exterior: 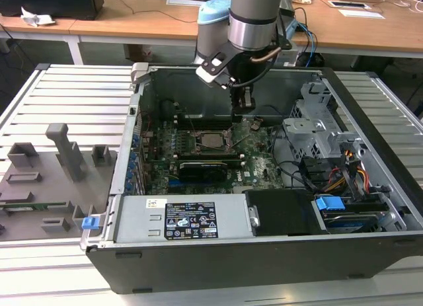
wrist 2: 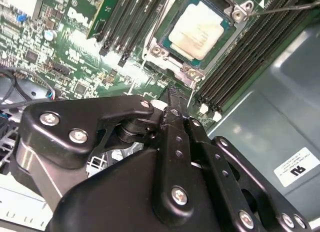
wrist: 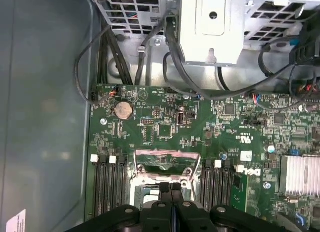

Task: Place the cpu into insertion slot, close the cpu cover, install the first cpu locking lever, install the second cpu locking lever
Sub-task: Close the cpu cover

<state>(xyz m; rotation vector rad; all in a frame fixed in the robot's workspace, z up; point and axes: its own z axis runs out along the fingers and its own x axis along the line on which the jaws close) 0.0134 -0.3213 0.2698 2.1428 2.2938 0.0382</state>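
**Gripper** (exterior: 243, 106): black, two-fingered, on the arm reaching down into the open computer case (exterior: 198, 263). In both wrist views (wrist 2: 172, 94) (wrist: 172, 191) its fingers are pressed together with nothing between them. It hangs over the green circuit board (exterior: 259, 168), just beside the insertion slot on the exterior view's right.

**Cpu** (exterior: 213, 140): seated flat in the insertion slot (wrist 2: 157, 50), pale metal top bare in the second wrist view (wrist 2: 196, 31).

**Cpu cover** (wrist: 168, 153): silvery frame, seemingly tilted up at the slot's edge toward the drive cage (exterior: 317, 127).

**Locking lever** (wrist 2: 285, 9): thin rod, standing free of the slot's corner.

**Power supply** (exterior: 185, 220): grey box at the near side of the case.

**Bench** (exterior: 66, 94): slatted, carries the case; grey fixtures on the exterior view's left.
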